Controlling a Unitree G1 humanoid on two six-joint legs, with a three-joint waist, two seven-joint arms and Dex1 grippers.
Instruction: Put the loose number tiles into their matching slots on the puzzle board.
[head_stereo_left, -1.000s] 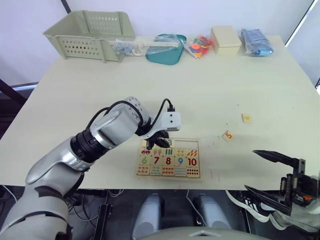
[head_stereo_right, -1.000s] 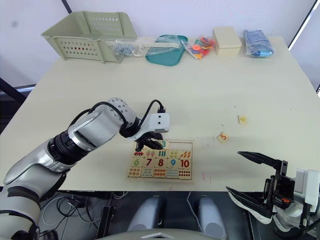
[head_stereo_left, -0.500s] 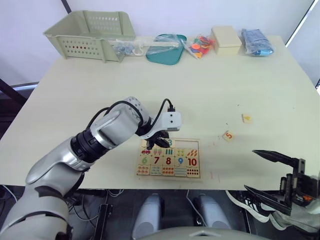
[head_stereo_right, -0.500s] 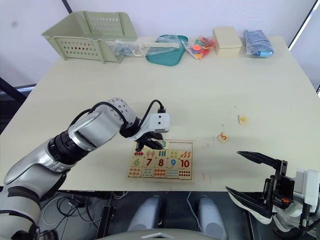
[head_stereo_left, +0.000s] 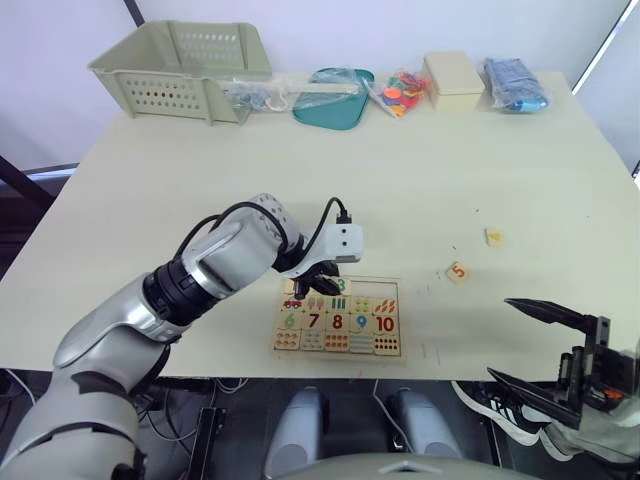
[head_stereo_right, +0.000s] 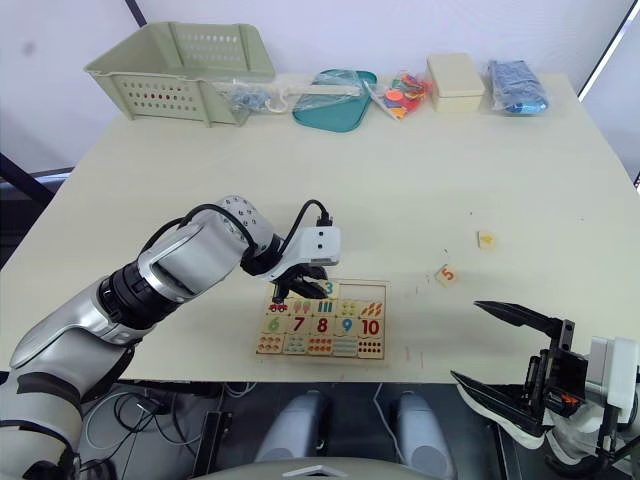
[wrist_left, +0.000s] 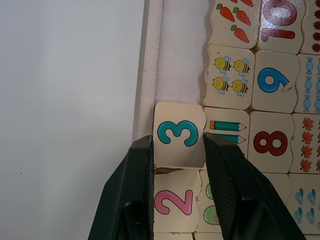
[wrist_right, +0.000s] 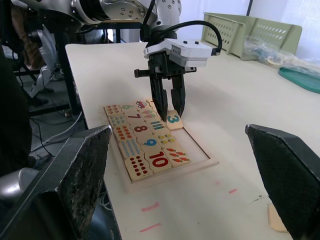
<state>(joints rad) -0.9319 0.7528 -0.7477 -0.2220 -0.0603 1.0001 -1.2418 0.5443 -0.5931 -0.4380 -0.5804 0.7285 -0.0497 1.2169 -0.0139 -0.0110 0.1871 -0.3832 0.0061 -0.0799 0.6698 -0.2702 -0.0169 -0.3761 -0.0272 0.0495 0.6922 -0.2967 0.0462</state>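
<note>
The puzzle board (head_stereo_left: 401, 322) lies near the table's front edge, with picture tiles, digits 6 to 10 and dot tiles in rows. My left gripper (wrist_left: 177, 143) is down over its upper row, shut on the sides of the 3 tile (wrist_left: 178, 133), which sits slightly tilted beside the 2 tile (wrist_left: 172, 202). Past it are bare slots (wrist_left: 180, 60). A loose 5 tile (head_stereo_left: 457, 271) lies on the table right of the board. Farther right rests another small tile (head_stereo_left: 493, 237); its digit is unreadable. My right gripper (head_stereo_left: 502, 338) hangs open off the front right edge.
Along the table's far edge stand a green basket (head_stereo_left: 180, 65), a teal tray (head_stereo_left: 330, 100), bags of coloured pieces (head_stereo_left: 398, 92), a cream box (head_stereo_left: 452, 80) and a blue bag (head_stereo_left: 510, 82). Small pink marks (head_stereo_left: 430, 351) lie right of the board.
</note>
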